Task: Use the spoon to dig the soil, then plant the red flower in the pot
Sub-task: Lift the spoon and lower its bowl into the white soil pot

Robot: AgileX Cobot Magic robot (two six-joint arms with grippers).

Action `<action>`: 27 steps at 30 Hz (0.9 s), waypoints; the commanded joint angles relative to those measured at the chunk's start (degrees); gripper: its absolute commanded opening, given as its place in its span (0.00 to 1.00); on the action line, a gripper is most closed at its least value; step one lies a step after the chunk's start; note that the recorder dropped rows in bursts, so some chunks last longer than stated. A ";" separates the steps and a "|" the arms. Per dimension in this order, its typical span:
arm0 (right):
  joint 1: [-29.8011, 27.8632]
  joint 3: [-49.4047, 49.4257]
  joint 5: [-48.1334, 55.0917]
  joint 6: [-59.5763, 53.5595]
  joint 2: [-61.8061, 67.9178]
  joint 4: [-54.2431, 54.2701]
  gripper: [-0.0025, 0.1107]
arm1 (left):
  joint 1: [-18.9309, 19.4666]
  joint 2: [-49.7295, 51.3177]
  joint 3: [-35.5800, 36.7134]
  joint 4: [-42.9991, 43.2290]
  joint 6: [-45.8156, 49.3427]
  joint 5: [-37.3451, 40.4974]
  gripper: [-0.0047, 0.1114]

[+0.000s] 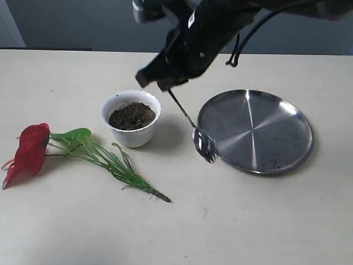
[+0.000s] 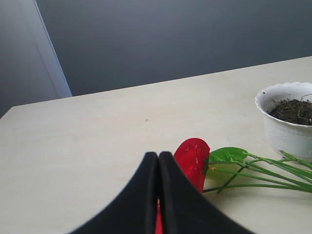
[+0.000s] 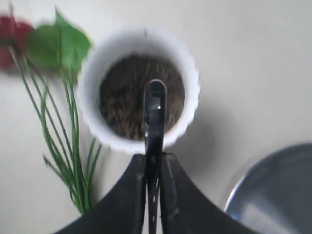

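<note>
The white scalloped pot [image 1: 130, 118] stands mid-table holding dark brown soil [image 1: 131, 115]. My right gripper [image 1: 165, 84] hangs just right of and above the pot, shut on the thin handle of the silver spoon [image 1: 204, 144]. The spoon slants down, its bowl at the steel plate's left rim. In the blurred right wrist view the spoon [image 3: 155, 105] lines up over the soil [image 3: 124, 105], with the gripper [image 3: 153, 156] clamped on it. The red flower [image 1: 30, 152] lies flat at the left, stems pointing right. My left gripper [image 2: 158, 155] is shut and empty, held level well above the table.
A large round steel plate [image 1: 255, 131] lies right of the pot, with a few soil crumbs near its front rim. The flower's green leaf [image 1: 71, 135] and long stems [image 1: 124, 168] stretch across the table in front of the pot. The left arm is outside the exterior view.
</note>
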 commanded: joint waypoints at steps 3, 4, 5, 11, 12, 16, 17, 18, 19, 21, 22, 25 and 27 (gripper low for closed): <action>0.12 0.14 -22.56 0.67 -2.26 5.61 0.02 | 0.22 -0.42 0.11 -0.06 -0.05 -0.40 0.04; 0.12 0.14 -25.01 0.54 -1.73 5.86 0.02 | 0.22 -0.42 0.11 -0.06 -0.05 -0.40 0.04; 0.35 0.14 -27.86 0.19 -0.85 5.86 0.02 | 0.22 -0.42 0.11 -0.06 -0.05 -0.40 0.04; 2.43 0.14 -41.62 -1.99 4.97 5.86 0.02 | 0.22 -0.42 0.11 -0.06 0.06 -0.40 0.04; 3.01 0.14 -43.73 -2.09 6.01 5.86 0.02 | 0.22 -0.42 0.11 -0.06 0.06 -0.40 0.04; 5.88 0.14 -52.69 -2.09 10.25 5.96 0.02 | 0.22 -0.42 0.11 -0.06 0.06 -0.40 0.04; 6.24 0.14 -53.31 -2.09 10.66 5.96 0.02 | 0.22 -0.42 0.11 -0.06 0.06 -0.40 0.04; 6.89 0.14 -54.52 -2.09 11.46 5.51 0.02 | 0.22 -0.42 0.11 -0.06 0.06 -0.40 0.04; 6.94 0.14 -55.27 -2.09 11.75 4.81 0.02 | 0.22 -0.42 0.11 -0.06 0.06 -0.40 0.04; 6.94 0.14 -57.12 -2.09 12.60 3.57 0.02 | 0.22 -0.42 0.11 -0.06 0.06 -0.40 0.04; 6.94 0.14 -57.69 -2.09 13.27 3.57 0.02 | 0.22 -0.42 0.11 -0.06 0.06 -0.40 0.04; 6.94 0.14 -57.80 -2.09 15.30 3.40 0.02 | 0.22 -0.42 0.11 -0.06 0.06 -0.40 0.04; 6.94 0.14 -57.92 -2.09 15.90 3.40 0.02 | 0.22 -0.42 0.11 -0.06 0.06 -0.40 0.04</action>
